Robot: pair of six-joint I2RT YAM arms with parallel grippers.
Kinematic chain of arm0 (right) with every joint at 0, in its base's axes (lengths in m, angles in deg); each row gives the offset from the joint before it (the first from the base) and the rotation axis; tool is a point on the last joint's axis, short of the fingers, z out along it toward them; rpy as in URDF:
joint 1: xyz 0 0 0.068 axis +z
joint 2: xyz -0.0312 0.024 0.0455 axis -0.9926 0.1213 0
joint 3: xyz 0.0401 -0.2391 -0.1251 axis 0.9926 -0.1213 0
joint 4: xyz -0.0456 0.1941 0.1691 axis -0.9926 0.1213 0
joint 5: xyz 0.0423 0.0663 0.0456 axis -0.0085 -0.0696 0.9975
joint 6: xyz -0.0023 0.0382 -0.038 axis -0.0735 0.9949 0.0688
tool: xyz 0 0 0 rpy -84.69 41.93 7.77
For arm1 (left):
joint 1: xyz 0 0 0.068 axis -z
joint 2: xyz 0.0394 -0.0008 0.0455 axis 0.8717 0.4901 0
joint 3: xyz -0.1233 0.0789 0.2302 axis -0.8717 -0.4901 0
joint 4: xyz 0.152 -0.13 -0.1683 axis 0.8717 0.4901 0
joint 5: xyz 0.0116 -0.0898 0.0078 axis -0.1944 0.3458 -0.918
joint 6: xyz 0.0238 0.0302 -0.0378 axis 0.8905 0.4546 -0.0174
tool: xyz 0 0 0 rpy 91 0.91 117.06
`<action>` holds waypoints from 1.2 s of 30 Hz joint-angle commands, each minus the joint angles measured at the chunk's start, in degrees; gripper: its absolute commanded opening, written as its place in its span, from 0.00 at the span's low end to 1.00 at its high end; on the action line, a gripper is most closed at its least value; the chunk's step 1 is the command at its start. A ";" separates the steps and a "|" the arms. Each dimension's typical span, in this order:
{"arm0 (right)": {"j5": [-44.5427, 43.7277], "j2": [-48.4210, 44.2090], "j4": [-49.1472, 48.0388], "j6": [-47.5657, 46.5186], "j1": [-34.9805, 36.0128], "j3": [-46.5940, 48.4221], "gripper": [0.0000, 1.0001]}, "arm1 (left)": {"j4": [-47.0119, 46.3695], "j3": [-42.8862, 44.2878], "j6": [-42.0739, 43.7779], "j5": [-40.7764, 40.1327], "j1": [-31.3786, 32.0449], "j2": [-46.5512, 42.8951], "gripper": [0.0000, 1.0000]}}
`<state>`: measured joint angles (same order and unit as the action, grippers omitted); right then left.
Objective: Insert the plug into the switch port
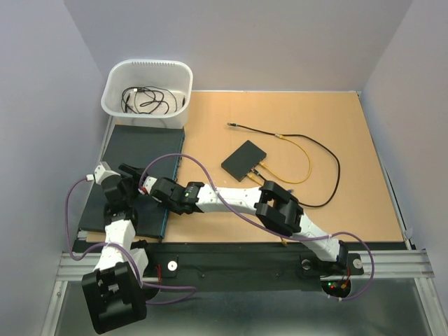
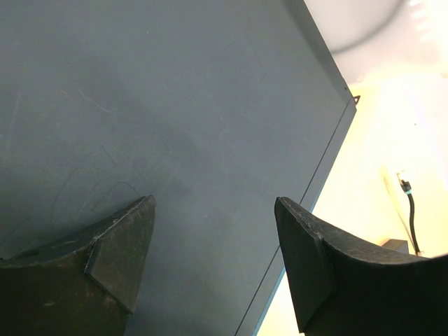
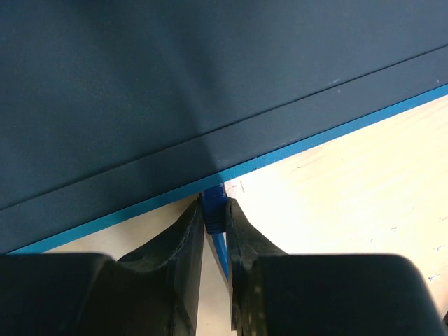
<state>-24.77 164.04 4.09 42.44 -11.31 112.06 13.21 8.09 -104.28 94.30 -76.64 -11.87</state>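
Observation:
My right gripper [image 3: 214, 204] is shut on a blue plug [image 3: 214, 194]. The plug's tip touches the blue-edged side of a large dark flat unit [image 3: 175, 84]. I cannot tell whether the tip sits in a socket. In the top view the right gripper [image 1: 147, 186] is at that unit's [image 1: 140, 150] right edge. My left gripper [image 2: 213, 203] is open and empty, hovering over the unit's top [image 2: 175, 105]; it also shows in the top view [image 1: 128, 175]. A small black box [image 1: 243, 159] lies mid-table, apart from both grippers. Its sockets do not show.
A yellow cable [image 1: 301, 150] and a black cable [image 1: 329, 175] run from the small box's right-hand edge across the wooden board. A white bin [image 1: 147, 91] holding coiled cable stands at the back left. Purple arm cables [image 1: 203, 168] loop over the board.

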 commanded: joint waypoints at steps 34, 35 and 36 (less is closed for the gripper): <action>24.41 -3.12 -11.00 -12.59 -1.58 3.66 0.00 | -3.89 -0.42 1.81 4.53 0.34 0.47 0.80; 24.85 -3.12 -11.17 -12.50 -1.85 3.40 0.00 | -3.89 -0.42 1.81 4.62 0.34 0.47 0.80; 24.86 -2.94 -11.26 -12.58 -2.11 3.22 0.00 | -3.98 -0.42 1.81 4.70 0.34 0.47 0.80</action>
<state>-12.03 162.95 3.59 26.70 -13.91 111.88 10.39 8.06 -103.91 96.20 -76.53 -10.95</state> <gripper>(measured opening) 0.209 0.799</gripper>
